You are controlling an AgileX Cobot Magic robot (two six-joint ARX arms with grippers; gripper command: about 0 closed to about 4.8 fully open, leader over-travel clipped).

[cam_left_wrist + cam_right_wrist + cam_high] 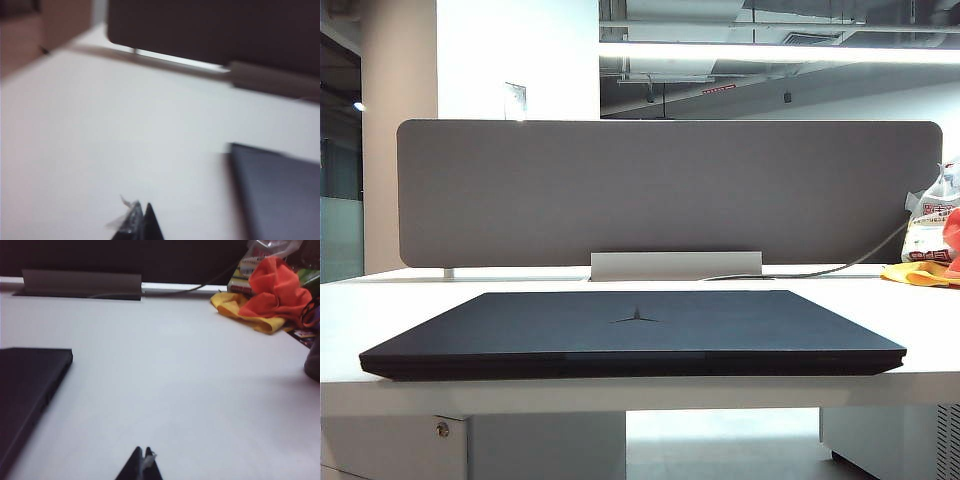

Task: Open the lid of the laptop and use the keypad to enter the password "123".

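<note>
The black laptop [630, 340] lies shut on the white desk, its lid [640, 318] flat with a three-pointed star logo facing up. The keypad is hidden under the lid. Neither arm shows in the exterior view. In the left wrist view my left gripper [142, 207] is shut, its tips together over bare desk, with a corner of the laptop [280, 190] off to one side. The right wrist view has my right gripper [143, 452] shut with nothing in it, a corner of the laptop [27, 385] lying beside it.
A grey fabric divider [670, 190] stands behind the laptop on a metal foot [675, 265]. A cable [820, 270] runs along the desk's back. Orange and yellow cloth [270, 295] and a printed bag [932, 225] lie at the back right. A dark object [314, 360] sits nearby.
</note>
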